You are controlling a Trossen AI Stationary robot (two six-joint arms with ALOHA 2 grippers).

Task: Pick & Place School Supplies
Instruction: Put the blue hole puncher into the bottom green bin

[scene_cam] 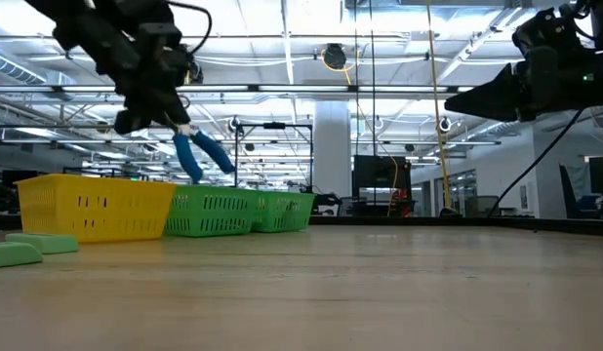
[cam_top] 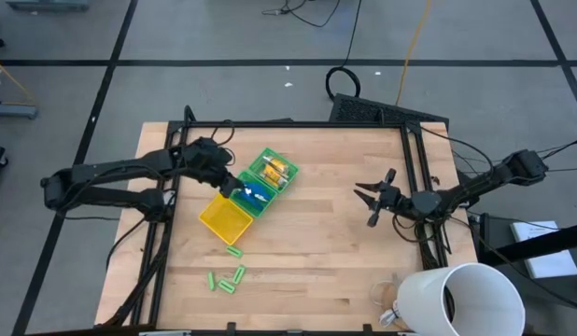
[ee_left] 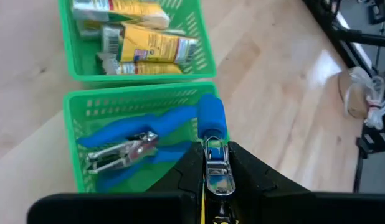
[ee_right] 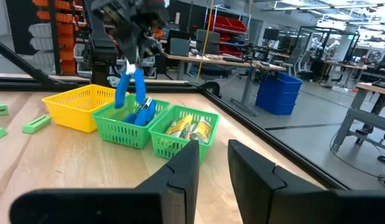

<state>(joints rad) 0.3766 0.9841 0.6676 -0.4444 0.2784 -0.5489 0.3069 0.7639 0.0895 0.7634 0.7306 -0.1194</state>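
My left gripper [cam_top: 234, 189] hovers over the middle green compartment [cam_top: 256, 196] of the tray, shut on a blue-handled scissor-like tool [scene_cam: 200, 156]. Another blue-handled tool [ee_left: 127, 149] lies in that compartment. Yellow-orange oblong pieces [ee_left: 142, 43] fill the far green compartment [cam_top: 276, 171]. The yellow compartment [cam_top: 223, 220] is nearest the table's front edge. Several light-green short sticks [cam_top: 229, 275] lie flat on the wood in front of the tray. My right gripper [cam_top: 370, 198] is open and waits above the table's right half, touching nothing. My left gripper holds the blue-handled tool by its metal end [ee_left: 216, 167], pinched between the two fingers, which come from above and point down. The blue handles [ee_right: 131, 87] hang below the fingers, spread apart and clear of the green compartment underneath.
A big white cup [cam_top: 461, 301] lies at the table's near right corner, beside a tan roll-like thing with white cord. Bare wood stretches between the tray and my right gripper [ee_right: 212, 155]. Black frame rails [cam_top: 415, 177] run along the table's sides.
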